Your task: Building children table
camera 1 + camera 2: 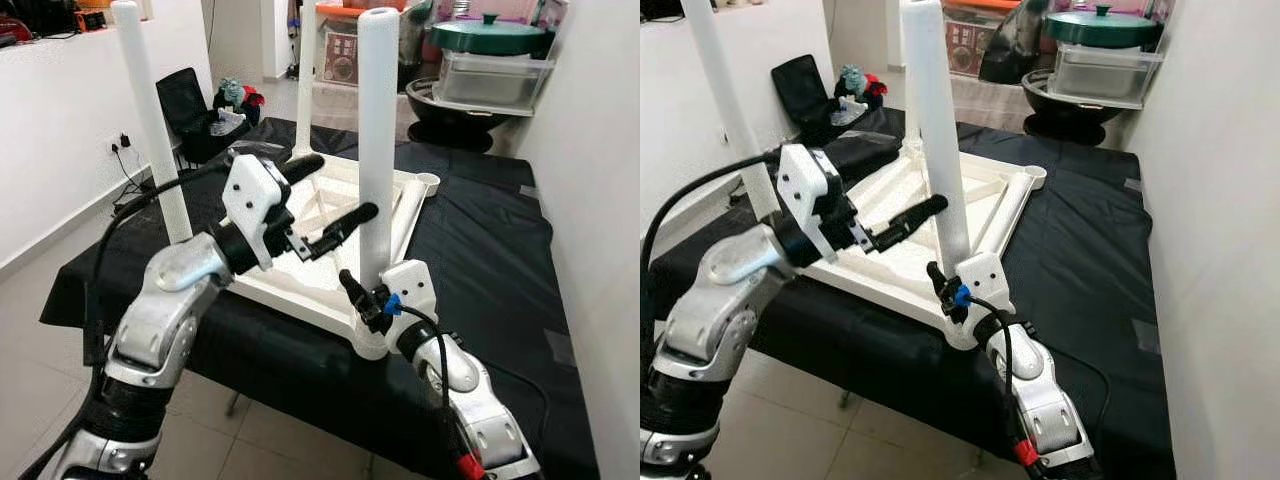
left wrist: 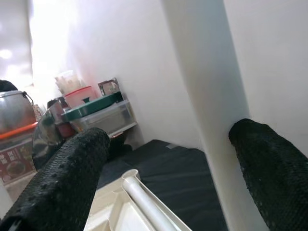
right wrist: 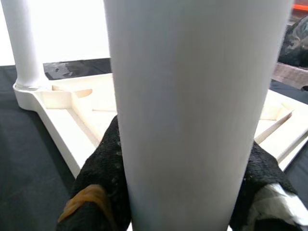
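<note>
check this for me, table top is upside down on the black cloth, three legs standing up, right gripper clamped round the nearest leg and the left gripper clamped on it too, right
Not quite: the left gripper is open, its fingers apart beside the nearest leg, as the left wrist view shows. The rest holds: the table top lies inverted on the black cloth, and the right gripper clamps that leg.

Surface [image 1: 480,230]: covered in black cloth, set against a white wall [image 1: 590,150] on the right. Floor [image 1: 40,370]: pale tiles. Left wall: white, socket with plugged cable [image 1: 122,141]. Behind: black chair [image 1: 190,110] heaped with clothes; clear plastic boxes, green lid [image 1: 487,36]
</note>
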Controlling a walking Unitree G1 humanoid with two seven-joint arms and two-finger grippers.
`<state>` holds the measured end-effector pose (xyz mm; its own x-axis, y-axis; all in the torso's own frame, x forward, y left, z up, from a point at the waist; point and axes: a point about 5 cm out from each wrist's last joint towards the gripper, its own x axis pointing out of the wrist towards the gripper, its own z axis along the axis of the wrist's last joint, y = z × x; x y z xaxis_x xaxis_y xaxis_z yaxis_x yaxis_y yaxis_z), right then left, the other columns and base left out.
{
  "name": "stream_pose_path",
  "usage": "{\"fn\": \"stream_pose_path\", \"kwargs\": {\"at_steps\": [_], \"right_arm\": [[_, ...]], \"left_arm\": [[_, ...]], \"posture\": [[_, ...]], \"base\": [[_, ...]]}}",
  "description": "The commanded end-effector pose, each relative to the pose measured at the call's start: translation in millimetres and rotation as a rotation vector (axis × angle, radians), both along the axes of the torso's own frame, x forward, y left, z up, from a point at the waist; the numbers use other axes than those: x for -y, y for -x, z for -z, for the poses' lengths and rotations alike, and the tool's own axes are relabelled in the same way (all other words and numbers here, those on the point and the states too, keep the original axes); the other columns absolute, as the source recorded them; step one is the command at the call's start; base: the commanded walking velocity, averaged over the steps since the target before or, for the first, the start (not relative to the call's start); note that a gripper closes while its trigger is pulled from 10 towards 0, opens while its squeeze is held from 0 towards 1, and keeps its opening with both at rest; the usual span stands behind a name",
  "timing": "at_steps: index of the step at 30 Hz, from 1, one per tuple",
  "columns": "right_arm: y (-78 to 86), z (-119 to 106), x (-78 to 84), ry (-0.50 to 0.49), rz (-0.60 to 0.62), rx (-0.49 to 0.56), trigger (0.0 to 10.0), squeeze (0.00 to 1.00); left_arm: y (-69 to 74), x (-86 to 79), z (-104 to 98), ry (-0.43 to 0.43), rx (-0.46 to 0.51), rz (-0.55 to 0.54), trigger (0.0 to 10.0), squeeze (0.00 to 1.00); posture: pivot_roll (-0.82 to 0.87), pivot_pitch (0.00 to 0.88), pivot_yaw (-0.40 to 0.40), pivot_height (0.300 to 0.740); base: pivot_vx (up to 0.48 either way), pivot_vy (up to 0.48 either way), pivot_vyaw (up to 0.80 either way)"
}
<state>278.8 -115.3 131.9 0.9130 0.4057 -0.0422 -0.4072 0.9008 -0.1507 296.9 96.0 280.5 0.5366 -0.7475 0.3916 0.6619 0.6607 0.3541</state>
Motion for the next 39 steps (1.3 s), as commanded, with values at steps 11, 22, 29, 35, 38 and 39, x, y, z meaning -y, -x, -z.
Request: {"fn": "stream_pose_path", "kwargs": {"at_steps": [11,22,29,35,38,39], "right_arm": [[20.3,52.5,-5.8,0.042,-0.046,-0.228,10.0,0.0],[23.1,52.0,-4.5,0.035,-0.045,-0.22,10.0,0.0],[23.1,51.0,-3.2,0.035,-0.043,-0.215,10.0,0.0],[22.9,50.2,-2.7,0.035,-0.045,-0.215,10.0,0.0],[22.8,49.1,-1.9,0.028,-0.043,-0.216,10.0,0.0],[22.7,48.6,-1.8,0.024,-0.042,-0.217,10.0,0.0]], "left_arm": [[-12.3,22.1,-19.2,0.071,-0.039,0.108,10.0,0.0],[-6.9,37.6,-23.2,0.176,-0.137,0.311,10.0,0.0],[-21.7,28.7,-29.2,0.255,-0.183,0.201,0.0,0.0],[-20.4,28.9,-27.1,0.255,-0.208,0.203,0.0,0.0],[-19.3,30.8,-23.5,0.238,-0.217,0.203,0.0,0.0],[-19.2,31.0,-23.1,0.236,-0.218,0.204,0.0,0.0]], "posture": [[-0.06,0.0,-0.025,0.74],[-0.07,0.0,-0.014,0.74],[-0.07,0.0,-0.016,0.74],[-0.07,0.0,-0.019,0.74],[-0.07,0.0,-0.021,0.74],[-0.07,0.0,-0.02,0.74]], "base": [[0.0,0.0,0.0],[0.0,0.0,0.0],[0.0,0.0,0.0],[0.0,0.0,0.0],[0.0,0.0,0.0],[0.0,0.0,0.0]]}}
